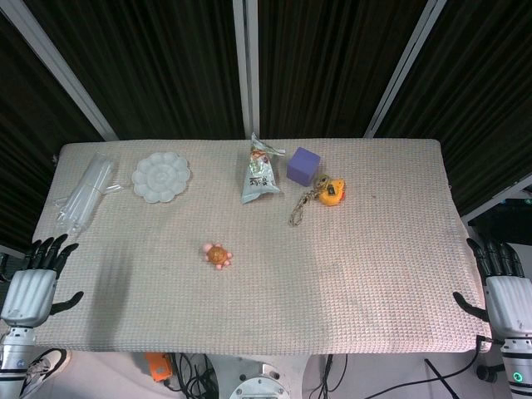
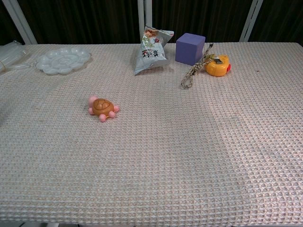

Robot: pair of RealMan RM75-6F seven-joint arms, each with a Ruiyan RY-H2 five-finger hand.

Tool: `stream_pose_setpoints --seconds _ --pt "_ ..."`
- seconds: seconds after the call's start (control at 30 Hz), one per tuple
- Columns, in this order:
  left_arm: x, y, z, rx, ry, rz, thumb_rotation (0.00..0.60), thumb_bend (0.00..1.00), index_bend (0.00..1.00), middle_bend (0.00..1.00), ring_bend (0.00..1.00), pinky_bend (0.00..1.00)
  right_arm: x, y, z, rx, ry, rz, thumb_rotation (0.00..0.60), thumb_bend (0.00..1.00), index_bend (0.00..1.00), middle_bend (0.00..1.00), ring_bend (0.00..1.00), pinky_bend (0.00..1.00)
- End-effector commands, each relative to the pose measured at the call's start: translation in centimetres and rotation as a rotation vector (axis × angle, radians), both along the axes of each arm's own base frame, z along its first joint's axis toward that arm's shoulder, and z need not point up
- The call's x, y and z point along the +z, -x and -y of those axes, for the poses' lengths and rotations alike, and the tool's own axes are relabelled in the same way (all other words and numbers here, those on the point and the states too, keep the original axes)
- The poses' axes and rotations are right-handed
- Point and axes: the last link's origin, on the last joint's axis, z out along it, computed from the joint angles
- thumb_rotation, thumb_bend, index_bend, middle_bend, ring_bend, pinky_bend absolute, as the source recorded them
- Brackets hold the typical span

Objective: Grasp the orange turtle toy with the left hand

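Turtle: one orange turtle toy (image 2: pixel 102 108) with pink feet sits alone on the bench (image 2: pixel 189 156), well to the inside of the left fingers.
Left hand: left hand (image 1: pixel 32 283) at the near-left bench edge, fingers (image 1: pixel 51 248) spread wide, holding nothing.
Right hand: right hand (image 1: pixel 503 287) at the near-right edge, fingers (image 1: pixel 497 253) apart, empty.
Views: both hands show only from the head camera; the chest camera shows none.
Count: one white palette tray (image 1: pixel 161 175), wells appearing bare; one snack packet (image 1: pixel 261 170); one purple cube (image 1: pixel 304 165); one yellow keychain toy (image 1: pixel 331 190) with cord.
Far left: clear plastic wrapping (image 1: pixel 83 193) beyond the left fingers.
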Motion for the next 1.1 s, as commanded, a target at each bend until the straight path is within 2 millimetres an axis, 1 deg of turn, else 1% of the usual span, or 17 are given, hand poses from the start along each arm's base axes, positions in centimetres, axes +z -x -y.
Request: stream_pose_setpoints --seconds 0.03,0.17,0.2,0.27,0.33,0.43,0.53,0.57,0.67,0.73,0.97,1.1 --pt "-0.1 0.0 -0.2 -0.008 -0.001 0.004 0.6 0.15 0.14 0.04 0.0 0.0 -0.1 0.0 0.1 0.0 -0.002 -0.004 0.6 0.1 0.0 0.0 0.0 0.0" --pt "-0.2 -0.4 -0.4 -0.036 -0.012 0.016 0.6 0.15 0.14 0.06 0.0 0.01 -0.3 -0.1 0.2 0.006 -0.01 -0.007 0.6 0.1 0.0 0.0 0.0 0.0" --pt "-0.4 -0.5 -0.4 -0.05 -0.018 0.026 0.6 0.15 0.15 0.07 0.0 0.03 -0.3 -0.1 0.2 0.009 -0.009 -0.007 0.6 0.1 0.0 0.0 0.0 0.0" --pt "-0.6 -0.8 -0.5 -0.072 -0.012 0.043 0.6 0.15 0.16 0.11 0.0 0.12 -0.1 -0.1 0.2 0.017 0.001 -0.004 0.6 0.1 0.0 0.0 0.0 0.0" --pt "-0.8 -1.3 -1.0 -0.099 -0.002 0.05 0.6 0.15 0.17 0.12 0.0 0.16 0.1 0.0 0.2 0.02 0.015 -0.001 0.6 0.1 0.0 0.0 0.0 0.0" --pt "-1.1 -2.4 -2.0 -0.151 0.014 0.056 0.6 0.15 0.18 0.14 0.01 0.17 0.4 0.1 0.2 0.02 0.029 0.001 0.6 0.1 0.0 0.0 0.0 0.0" --pt "-1.7 -4.2 -3.2 -0.222 0.061 0.072 0.6 0.15 0.19 0.15 0.02 0.18 0.6 0.2 0.2 0.019 0.031 -0.006 0.6 0.1 0.0 0.0 0.0 0.0" --pt "-2.1 -5.0 -3.8 -0.258 0.086 0.081 0.6 0.16 0.2 0.15 0.02 0.18 0.6 0.2 0.3 0.02 0.031 -0.01 0.6 0.1 0.0 0.0 0.0 0.0" --pt "-3.5 -6.5 -5.0 -0.327 0.163 0.085 0.6 0.16 0.24 0.18 0.04 0.21 0.7 0.1 0.4 0.028 0.034 -0.004 0.6 0.1 0.0 0.0 0.0 0.0" --pt "-4.9 -7.7 -5.8 -0.369 0.229 0.085 0.6 0.16 0.24 0.18 0.04 0.22 0.6 0.0 0.5 0.034 0.03 0.004 0.6 0.1 0.0 0.0 0.0 0.0" --pt "-10.2 -11.8 -8.9 -0.423 0.417 0.093 0.6 0.16 0.26 0.18 0.04 0.22 0.4 -0.2 1.0 0.051 0.025 0.018 0.6 0.1 0.0 0.0 0.0 0.0" --pt "-12.4 -13.2 -9.9 -0.453 0.456 0.046 0.6 0.16 0.26 0.18 0.04 0.22 0.2 0.1 0.9 0.047 0.016 0.011 0.6 0.1 0.0 0.0 0.0 0.0"
